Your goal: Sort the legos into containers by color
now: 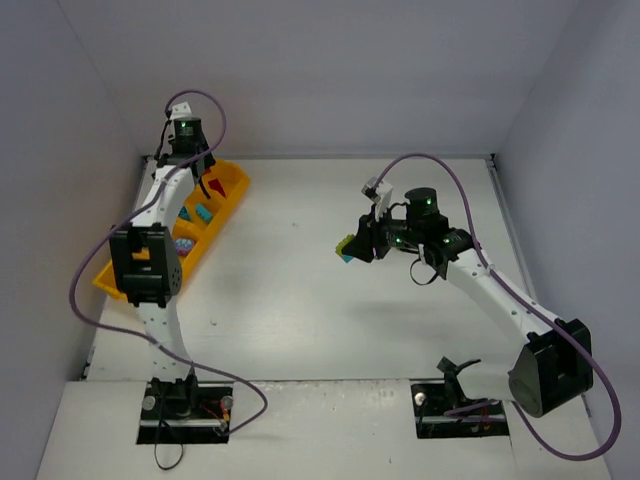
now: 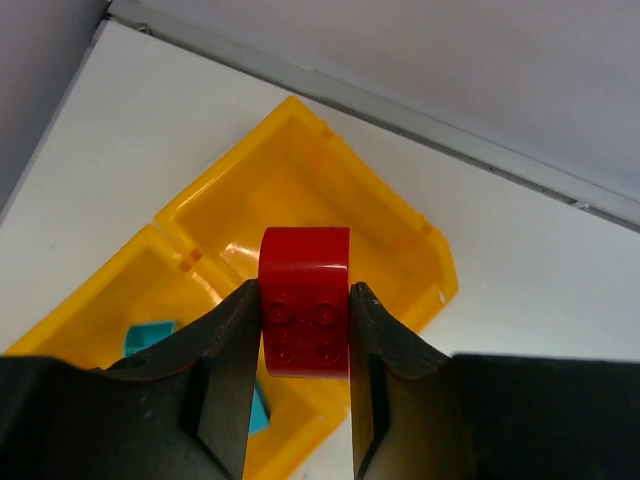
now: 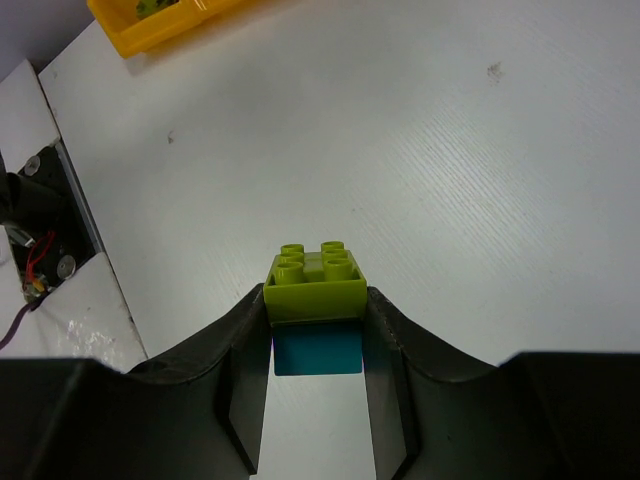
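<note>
The long orange-yellow tray (image 1: 238,182) of containers lies at the far left. My left gripper (image 1: 205,182) hangs over its far end compartment (image 2: 300,170), shut on a red lego (image 2: 305,300) whose studs face the camera. A teal lego (image 2: 150,335) lies in the adjoining compartment. Further teal bricks (image 1: 203,213) and a multicoloured one (image 1: 183,245) sit in the middle compartments, while my left arm hides the near end. My right gripper (image 1: 352,245) is raised above the table's middle, shut on a stack of a lime green lego (image 3: 315,285) over a teal lego (image 3: 318,350).
Grey walls close the table on the left, back and right. A purple cable (image 1: 470,210) loops over each arm. The left arm's base plate (image 3: 30,250) shows at the left edge of the right wrist view, and a tray corner (image 3: 150,30) at its top.
</note>
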{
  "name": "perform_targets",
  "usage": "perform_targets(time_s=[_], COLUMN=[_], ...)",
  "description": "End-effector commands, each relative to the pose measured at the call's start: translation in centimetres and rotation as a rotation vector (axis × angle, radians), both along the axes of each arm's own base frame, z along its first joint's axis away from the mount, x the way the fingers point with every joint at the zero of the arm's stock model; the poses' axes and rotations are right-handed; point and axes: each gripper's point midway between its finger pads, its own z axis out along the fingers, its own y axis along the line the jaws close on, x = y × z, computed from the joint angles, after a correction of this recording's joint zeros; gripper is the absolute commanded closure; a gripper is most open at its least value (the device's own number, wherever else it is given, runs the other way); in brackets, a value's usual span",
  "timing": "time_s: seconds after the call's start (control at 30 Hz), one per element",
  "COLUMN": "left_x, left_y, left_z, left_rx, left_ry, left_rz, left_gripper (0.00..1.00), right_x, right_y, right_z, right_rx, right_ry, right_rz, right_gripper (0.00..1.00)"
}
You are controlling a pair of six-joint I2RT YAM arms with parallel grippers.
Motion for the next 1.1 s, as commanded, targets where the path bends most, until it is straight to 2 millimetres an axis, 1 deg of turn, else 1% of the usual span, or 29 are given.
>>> perform_targets(time_s=[0.0, 0.03, 0.07, 0.1, 0.13, 0.17, 0.23, 0.33, 0.37, 0.4, 0.43, 0.47, 0.5, 0.53, 0.6, 0.63, 0.67, 0.7, 0.73, 0.77, 0.8, 0.83, 0.87, 0.9, 0.93, 0.97, 1.0, 1.03, 1.07], left_x=[3.9, 4.9, 5.7, 6.1, 6.6, 6.8, 7.0, 6.8, 6.6, 6.4, 6.2, 5.9, 5.7, 5.2, 4.5, 3.5, 2.8, 1.6, 0.4, -1.0, -3.0, -4.5, -6.1, -8.7, -10.4, -12.2, -15.0, -16.6, -18.2], left_y=[0.0, 0.0, 0.1, 0.3, 0.4, 0.6, 0.8, 0.5, 0.4, 0.4, 0.2, 0.2, 0.0, -0.2, -1.7, -2.3, -4.2, -5.4, -6.8, -9.0, -10.3, -11.5, -13.5, -15.1, -16.3, -18.4, -19.9, -20.8, -21.8], left_z=[4.8, 3.1, 4.2, 4.0, 2.7, 2.7, 1.8, 1.6, 1.9, 1.6, 2.7, 3.1, 3.1, 4.3, 5.4, 6.5, 7.1, 10.0, 8.9, 9.8, 12.2, 11.2, 11.5, 13.7, 12.2, 12.5, 14.0, 13.9, 13.1], left_rx=[0.040, 0.042, 0.038, 0.035, 0.033, 0.033, 0.024, 0.013, 0.011, 0.015, 0.013, 0.030, 0.034, 0.032, 0.007, -0.004, -0.050, -0.070, -0.103, -0.154, -0.166, -0.190, -0.204, -0.219, -0.241, -0.249, -0.263, -0.267, -0.267], left_ry=[-0.152, -0.128, -0.157, -0.158, -0.141, -0.145, -0.133, -0.128, -0.131, -0.122, -0.144, -0.146, -0.142, -0.156, -0.168, -0.185, -0.197, -0.257, -0.234, -0.248, -0.290, -0.262, -0.261, -0.299, -0.263, -0.267, -0.294, -0.286, -0.267], left_rz=[-0.022, -0.023, -0.021, -0.018, -0.009, -0.002, 0.013, 0.001, -0.004, -0.012, -0.028, -0.042, -0.056, -0.075, -0.158, -0.191, -0.289, -0.350, -0.413, -0.515, -0.582, -0.637, -0.703, -0.785, -0.829, -0.902, -1.005, -1.064, -1.121], left_gripper=[0.96, 0.95, 0.93, 0.91, 0.89, 0.80, 0.68, 0.56, 0.48, 0.44, 0.40, 0.34, 0.32, 0.31, 0.31, 0.31, 0.31, 0.31, 0.31, 0.31, 0.31, 0.31, 0.31, 0.31, 0.31, 0.31, 0.31, 0.31, 0.31], right_x=[-0.1, 0.0, 0.0, 0.1, 0.0, 0.0, 0.1, 0.3, 0.4, 0.5, 0.6, 0.7, 0.7, 0.8, 1.0, 1.0, 1.1, 1.0, 0.8, 0.8, 0.7, 0.7, 0.6, 0.6, 0.7, 0.1, 0.0, -0.1, -0.2], right_y=[0.7, 0.7, 0.7, 0.7, 0.8, 0.8, 0.7, 0.5, 0.5, 0.6, 0.6, 0.7, 0.8, 0.8, 1.0, 1.2, 1.3, 1.4, 1.6, 1.8, 1.8, 2.0, 2.0, 2.1, 2.2, 2.5, 2.6, 2.8, 2.9], right_z=[2.7, 2.6, 2.6, 2.5, 2.5, 2.5, 2.8, 2.9, 2.8, 2.7, 3.0, 3.1, 3.2, 3.4, 4.2, 4.4, 5.1, 5.5, 5.9, 6.7, 7.1, 7.4, 7.6, 8.0, 8.1, 8.4, 8.7, 8.8, 8.8], right_rx=[0.060, 0.059, 0.058, 0.057, 0.064, 0.066, 0.070, 0.070, 0.066, 0.064, 0.066, 0.067, 0.067, 0.067, 0.070, 0.076, 0.077, 0.082, 0.091, 0.101, 0.107, 0.111, 0.113, 0.118, 0.120, 0.135, 0.142, 0.145, 0.149], right_ry=[-0.082, -0.079, -0.078, -0.072, -0.055, -0.049, -0.045, -0.049, -0.047, -0.046, -0.054, -0.056, -0.062, -0.076, -0.104, -0.108, -0.145, -0.154, -0.165, -0.184, -0.196, -0.203, -0.214, -0.225, -0.227, -0.237, -0.245, -0.247, -0.255], right_rz=[0.025, 0.025, 0.024, 0.019, 0.010, 0.006, -0.012, -0.032, -0.034, -0.032, -0.029, -0.027, -0.023, -0.013, 0.002, 0.018, 0.038, 0.051, 0.074, 0.087, 0.099, 0.110, 0.122, 0.129, 0.136, 0.181, 0.202, 0.216, 0.229], right_gripper=[1.00, 1.00, 1.00, 1.00, 1.00, 1.00, 1.00, 1.00, 1.00, 1.00, 1.00, 1.00, 1.00, 1.00, 1.00, 1.00, 1.00, 1.00, 1.00, 1.00, 1.00, 1.00, 1.00, 1.00, 1.00, 1.00, 1.00, 1.00, 1.00])
